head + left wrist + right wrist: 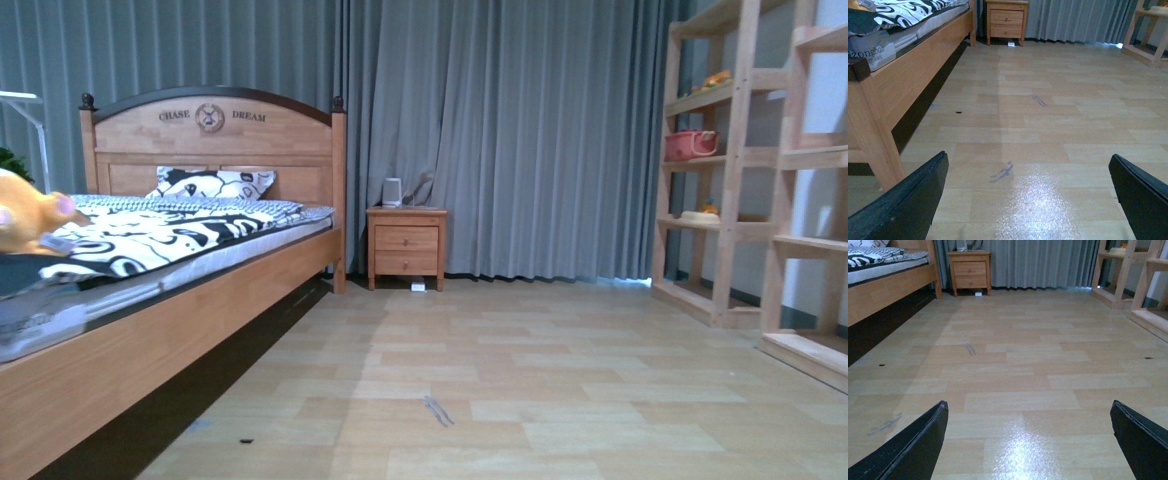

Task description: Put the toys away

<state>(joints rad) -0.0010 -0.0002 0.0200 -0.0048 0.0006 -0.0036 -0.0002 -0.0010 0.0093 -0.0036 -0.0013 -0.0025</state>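
The left hand and the right hand are sitting nearest the lens in their wrist views. Each is showing two dark fingers spread wide with nothing between them, only bare floor beneath.

The toy is lying on the bed at the far left edge of the front view, toward the near end of the mattress. It is resting on the black-and-white quilt, and the frame edge is cutting part of it off. One pink paw pad is facing right. The patterned pillow is leaning against the headboard, well apart from the toy, and is not what the task is asking for.

The step in hand is probably the approach, since neither hand is anywhere near the toy. The left hand is looking like the better choice, as its view is showing the bed's rail close by on the left. A good approach would be:

- turning left until the toy is sitting centred in the front view
- lifting the hand clear above the rail before reaching in
- coming down with the fingers wide over the bulk of the body, not a paw
- closing deep, because plush is likely to squash and slip

The shelves are standing at the far right, well apart. They are likely the place for it, though which level I cannot tell.
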